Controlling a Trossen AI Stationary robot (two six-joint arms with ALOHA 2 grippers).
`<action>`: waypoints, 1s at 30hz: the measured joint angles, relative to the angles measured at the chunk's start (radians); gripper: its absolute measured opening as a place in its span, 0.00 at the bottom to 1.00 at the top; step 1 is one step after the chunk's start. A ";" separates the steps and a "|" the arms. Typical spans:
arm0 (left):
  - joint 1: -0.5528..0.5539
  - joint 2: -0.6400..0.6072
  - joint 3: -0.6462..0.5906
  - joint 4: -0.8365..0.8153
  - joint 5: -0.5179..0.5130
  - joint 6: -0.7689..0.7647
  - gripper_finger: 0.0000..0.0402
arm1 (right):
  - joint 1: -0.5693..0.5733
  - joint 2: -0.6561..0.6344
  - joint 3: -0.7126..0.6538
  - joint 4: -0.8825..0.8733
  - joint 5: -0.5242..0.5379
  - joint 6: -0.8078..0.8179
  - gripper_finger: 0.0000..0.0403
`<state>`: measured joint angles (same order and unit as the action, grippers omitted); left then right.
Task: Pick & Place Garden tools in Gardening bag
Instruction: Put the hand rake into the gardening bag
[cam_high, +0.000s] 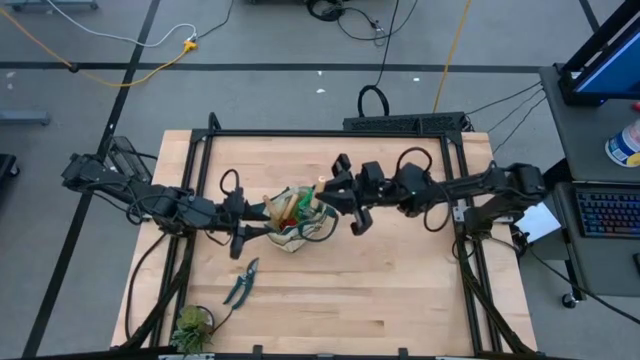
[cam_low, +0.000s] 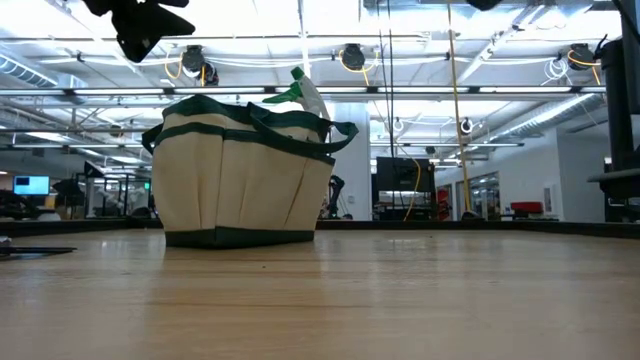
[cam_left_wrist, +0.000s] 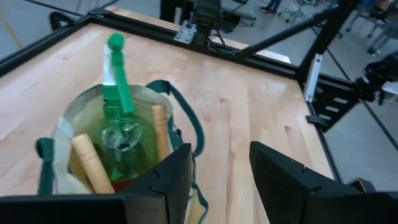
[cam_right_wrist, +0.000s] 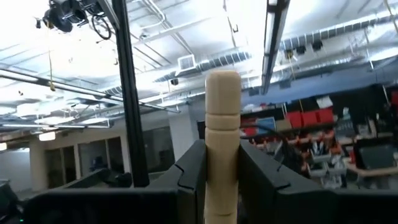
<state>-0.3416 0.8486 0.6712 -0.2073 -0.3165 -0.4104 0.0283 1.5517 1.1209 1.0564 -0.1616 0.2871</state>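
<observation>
The beige gardening bag (cam_high: 295, 222) with green trim stands on its flat base on the table (cam_high: 400, 290). A green spray bottle (cam_left_wrist: 121, 118) and two wooden handles (cam_left_wrist: 93, 163) stick up out of it. My left gripper (cam_left_wrist: 221, 177) hovers open at the bag's left rim, one finger (cam_left_wrist: 168, 180) over the rim, with bare table between the fingers. Whether that finger touches the bag cannot be told. Just right of the bag, above it, my right gripper (cam_right_wrist: 222, 163) is shut on a wooden-handled tool (cam_high: 319, 186) and points upward. The tool's metal end is hidden. My right gripper pinches the tool's wooden handle (cam_right_wrist: 222, 186) between its two fingers. The handle's rounded free end (cam_right_wrist: 222, 84) sticks out past the fingertips toward the ceiling. The tool is lifted clear of the table and the bag.
Dark-handled pruning shears (cam_high: 240, 285) lie on the table near the front left. A small leafy plant (cam_high: 190, 328) sits at the front left corner. A black frame (cam_high: 330, 133) borders the table's far side. Bare wood lies to the front right.
</observation>
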 joint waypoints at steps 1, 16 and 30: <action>0.000 0.000 0.000 0.000 0.011 0.005 0.41 | -0.001 0.013 0.020 -0.007 0.000 -0.013 0.15; 0.000 0.000 0.000 0.002 0.070 -0.037 0.41 | -0.064 0.236 0.114 -0.028 0.007 0.004 0.15; 0.000 0.000 0.000 0.000 0.099 -0.010 0.41 | -0.073 0.362 0.115 -0.009 0.008 -0.041 0.15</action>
<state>-0.3420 0.8486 0.6712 -0.2077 -0.2177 -0.4206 -0.0452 1.9141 1.2354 1.0473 -0.1536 0.2466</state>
